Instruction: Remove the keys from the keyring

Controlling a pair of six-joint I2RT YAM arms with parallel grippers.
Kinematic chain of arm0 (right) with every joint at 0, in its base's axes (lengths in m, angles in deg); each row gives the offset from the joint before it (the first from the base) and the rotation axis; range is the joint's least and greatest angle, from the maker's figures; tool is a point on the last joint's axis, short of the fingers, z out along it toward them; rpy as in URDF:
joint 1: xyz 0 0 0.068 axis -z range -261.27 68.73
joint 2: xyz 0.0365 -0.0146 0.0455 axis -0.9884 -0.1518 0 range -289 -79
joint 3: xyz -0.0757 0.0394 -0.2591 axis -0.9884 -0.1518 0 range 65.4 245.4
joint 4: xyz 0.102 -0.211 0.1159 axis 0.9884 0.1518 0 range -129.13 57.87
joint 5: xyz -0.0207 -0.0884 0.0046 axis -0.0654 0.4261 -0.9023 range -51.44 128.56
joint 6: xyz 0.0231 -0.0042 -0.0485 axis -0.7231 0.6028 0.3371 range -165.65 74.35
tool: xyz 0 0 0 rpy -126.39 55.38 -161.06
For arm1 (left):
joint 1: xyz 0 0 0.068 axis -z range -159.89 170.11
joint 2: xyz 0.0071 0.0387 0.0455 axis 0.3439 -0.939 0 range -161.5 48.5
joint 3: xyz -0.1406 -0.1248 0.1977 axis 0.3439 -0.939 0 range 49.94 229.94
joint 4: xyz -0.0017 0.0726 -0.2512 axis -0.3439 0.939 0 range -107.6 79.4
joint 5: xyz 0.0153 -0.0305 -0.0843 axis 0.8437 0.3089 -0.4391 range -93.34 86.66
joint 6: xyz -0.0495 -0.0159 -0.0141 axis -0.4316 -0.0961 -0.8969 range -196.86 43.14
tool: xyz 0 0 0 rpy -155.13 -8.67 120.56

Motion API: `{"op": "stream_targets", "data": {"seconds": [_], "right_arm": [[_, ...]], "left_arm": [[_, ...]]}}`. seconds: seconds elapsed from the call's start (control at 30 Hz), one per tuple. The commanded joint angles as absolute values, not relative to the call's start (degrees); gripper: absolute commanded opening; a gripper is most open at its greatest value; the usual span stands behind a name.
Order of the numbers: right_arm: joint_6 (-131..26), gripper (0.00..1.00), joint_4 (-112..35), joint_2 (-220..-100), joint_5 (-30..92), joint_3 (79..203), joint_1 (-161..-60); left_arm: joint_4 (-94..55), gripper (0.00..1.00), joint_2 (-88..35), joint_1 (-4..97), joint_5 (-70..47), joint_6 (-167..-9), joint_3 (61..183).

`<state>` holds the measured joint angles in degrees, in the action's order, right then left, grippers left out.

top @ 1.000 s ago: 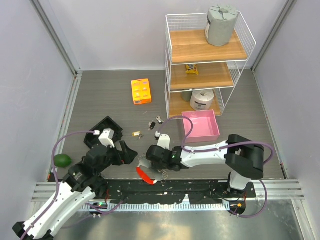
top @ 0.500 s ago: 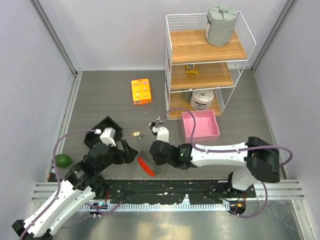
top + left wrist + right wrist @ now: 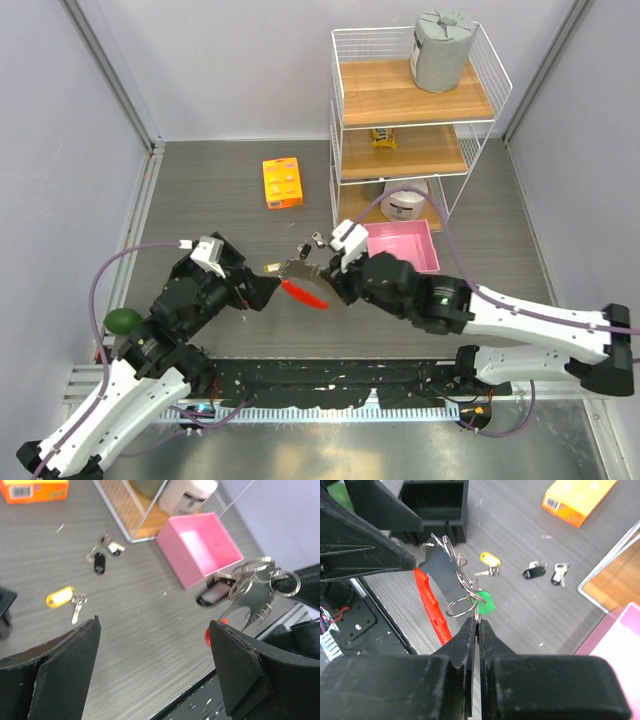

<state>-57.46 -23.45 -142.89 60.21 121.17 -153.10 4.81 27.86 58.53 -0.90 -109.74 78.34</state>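
Partly done, by the look of it. Three small metal keys lie loose on the grey wood-grain table (image 3: 200, 200): a yellow-tagged key (image 3: 272, 268), a black-headed key (image 3: 303, 250) and a plain silver key (image 3: 320, 239). They are near one another and clear of the thin silvery keyring (image 3: 298, 268) with its bright red curved strap (image 3: 305, 295).

The keyring is off the table, held in the air between the two arms, near the open pink plastic box (image 3: 402, 250). The right gripper (image 3: 476, 624) has its fingers pressed together on one of the wire loops. The left gripper (image 3: 155, 625) stands spread wide with nothing between its fingers. One fingertip (image 3: 405, 560) comes right up to the flat metal plate (image 3: 439, 562) on the bunch, though I cannot tell from this angle whether it touches.

What is left: a green-tagged key (image 3: 484, 602) and a dark-headed key (image 3: 215, 592) are threaded on the bunch among several linked loops. There may be more, but the tangle is too tight to count.

The bunch's long axis runs from the right gripper's pinch toward the left gripper, roughly side to side across the table. The plate end points at the left gripper, and the red strap slants down toward the near edge.
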Motion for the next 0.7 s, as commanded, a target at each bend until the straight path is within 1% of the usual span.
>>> {"op": "stream_targets", "data": {"seconds": [0.0, 0.13, 0.17, 0.23, 0.33, 0.43, 0.53, 0.67], "right_arm": [[-51.8, 0.05, -24.8, -135.2, 54.5, 123.9, -148.4], [-53.3, 0.05, -22.1, -130.9, 40.1, 125.7, -141.5], [-53.5, 0.05, -21.2, -129.9, 39.4, 126.0, -140.6], [-53.6, 0.05, -19.5, -129.2, 33.7, 127.7, -138.5], [-55.0, 0.05, -17.6, -129.5, 29.9, 129.7, -137.1], [-57.9, 0.05, -17.2, -130.2, 29.2, 131.5, -135.9], [-62.5, 0.05, -17.4, -131.1, 30.1, 132.3, -134.6], [-66.6, 0.05, -20.7, -132.0, 29.8, 130.7, -134.2]], "left_arm": [[-2.6, 0.96, 28.1, 58.5, -5.3, -107.2, 81.8], [7.3, 0.95, 25.5, 58.1, -1.8, -102.8, 89.2], [8.1, 0.96, 24.9, 57.9, -2.8, -101.8, 90.2], [7.0, 0.97, 23.2, 57.8, -8.2, -100.9, 90.7], [-0.2, 0.99, 21.2, 57.8, -17.7, -100.9, 88.1], [-12.3, 1.00, 21.0, 57.8, -26.0, -102.8, 83.5], [-23.3, 1.00, 21.4, 57.9, -29.4, -106.6, 79.6], [-31.3, 0.98, 20.6, 57.8, -31.6, -110.0, 78.0]]}}
